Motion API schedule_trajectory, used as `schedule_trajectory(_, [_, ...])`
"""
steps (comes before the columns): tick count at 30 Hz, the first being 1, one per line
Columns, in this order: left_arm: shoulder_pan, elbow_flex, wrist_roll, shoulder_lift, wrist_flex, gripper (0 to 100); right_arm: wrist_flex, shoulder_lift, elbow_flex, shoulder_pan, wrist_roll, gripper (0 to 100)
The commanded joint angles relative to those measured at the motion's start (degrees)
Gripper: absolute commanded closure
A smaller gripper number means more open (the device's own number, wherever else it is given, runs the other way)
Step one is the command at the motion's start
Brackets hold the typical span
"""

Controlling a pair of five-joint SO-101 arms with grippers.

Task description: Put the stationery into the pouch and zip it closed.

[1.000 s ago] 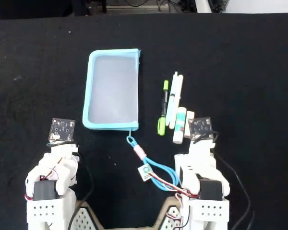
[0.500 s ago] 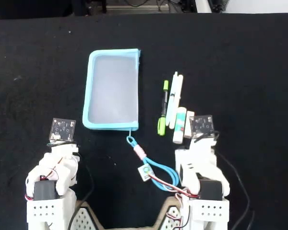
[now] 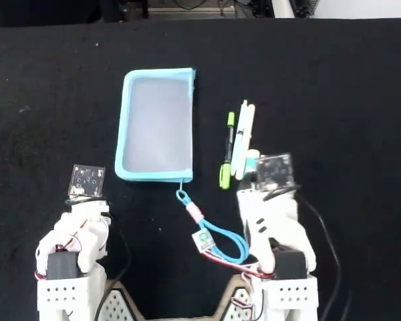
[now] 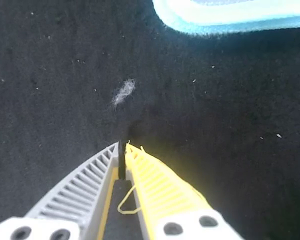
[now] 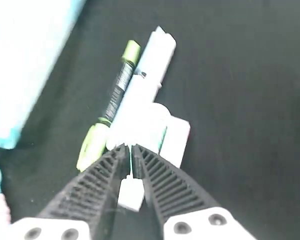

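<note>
The pens lie bunched at three o'clock of the pouch, light, slick and apt to roll, so I'd pinch one mid-barrel; the right gripper over their six o'clock end and the left gripper are clenched empty.

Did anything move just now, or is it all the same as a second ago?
The right arm swung forward and a little toward the pouch, so its jaws now hang over the near ends of the pens. It has not lifted anything. The left arm, the pouch, the pens and the blue strap stayed put.
</note>
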Motion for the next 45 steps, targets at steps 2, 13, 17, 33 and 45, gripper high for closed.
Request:
schedule_trajectory(2, [-6.4, 0.9, -0.2, -0.3, -17.4, 97, -3.3, -5.4, -2.3, -2.4, 6.4, 98.2])
schedule_trajectory(13, [-28.8, 1.2, -0.2, -0.2, -42.5, 97, 9.6, -5.4, -21.9, -0.9, 6.8, 98.2])
schedule_trajectory(17, [-31.2, 0.7, 0.4, -0.2, -46.1, 91, 13.9, -5.4, -25.9, -4.2, 6.8, 98.2])
schedule_trajectory(33, [-14.0, -17.6, 10.9, -0.1, -19.3, 82, 20.0, 10.2, -41.3, -10.6, 6.7, 98.2])
schedule_trajectory(45, [-12.9, -1.5, 10.8, -0.1, -25.5, 82, -3.3, 41.0, -26.3, -23.6, -3.1, 92.9])
